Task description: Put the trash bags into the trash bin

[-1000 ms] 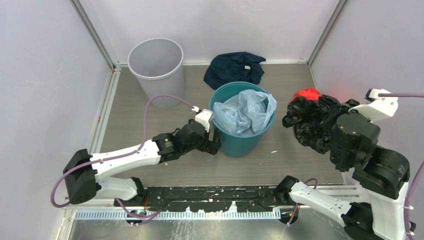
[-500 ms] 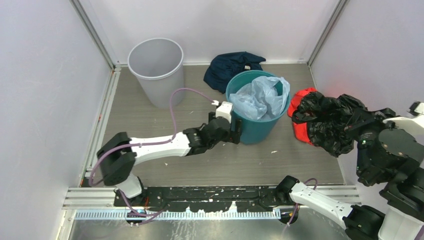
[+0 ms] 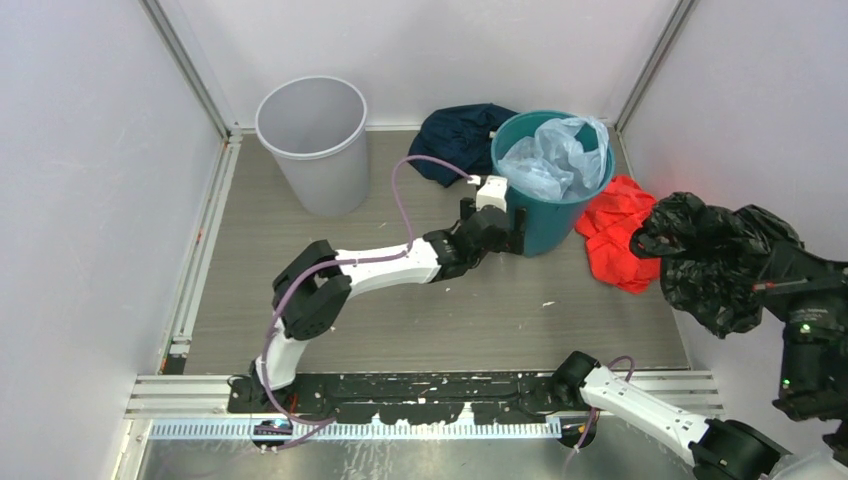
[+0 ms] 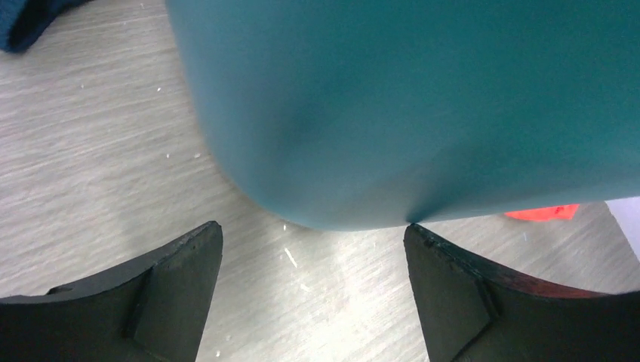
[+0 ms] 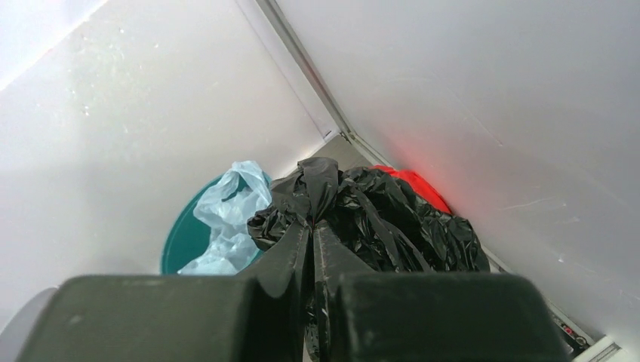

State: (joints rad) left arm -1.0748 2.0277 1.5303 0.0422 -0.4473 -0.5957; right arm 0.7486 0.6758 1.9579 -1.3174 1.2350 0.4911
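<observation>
Right gripper [image 5: 311, 240] of mine is pressed together on a twisted fold of the black trash bag [image 3: 715, 262], which I hold bunched up close to the right wall, just beside the red cloth [image 3: 612, 230]. The grey trash bin [image 3: 313, 140] stands upright in the far left corner, well apart from the bag. My left gripper [image 4: 311, 230] is spread low against the teal bin [image 3: 548, 215], one fingertip touching its wall; a pale blue bag [image 3: 555, 160] sits inside.
</observation>
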